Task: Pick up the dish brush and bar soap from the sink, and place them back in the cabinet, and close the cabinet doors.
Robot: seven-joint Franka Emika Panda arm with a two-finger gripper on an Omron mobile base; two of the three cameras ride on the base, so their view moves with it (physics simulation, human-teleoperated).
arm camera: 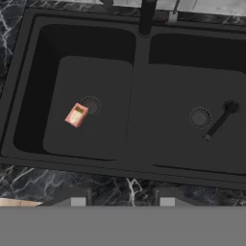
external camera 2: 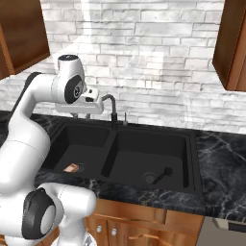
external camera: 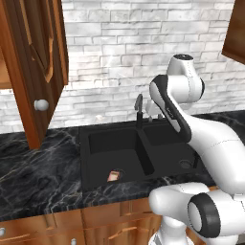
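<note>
The gripper (arm camera: 120,201) hangs high above the black double sink (arm camera: 137,53), over its near rim, its fingers apart and holding nothing. In the left basin the bar soap (arm camera: 76,115) lies just beside the drain. In the right basin the dish brush (arm camera: 219,121) lies slanted, its head near the far right wall. Both basins have bare floor around these things. A cabinet door (external camera: 36,62) stands swung out over the marble counter (external camera: 38,172), left of the sink. The faucet (external camera 2: 112,109) rises behind the divider.

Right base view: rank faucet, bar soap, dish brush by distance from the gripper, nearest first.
1. faucet, just beside the gripper, behind the sink divider.
2. bar soap, left basin, by its drain.
3. dish brush, right basin, by its drain.
</note>
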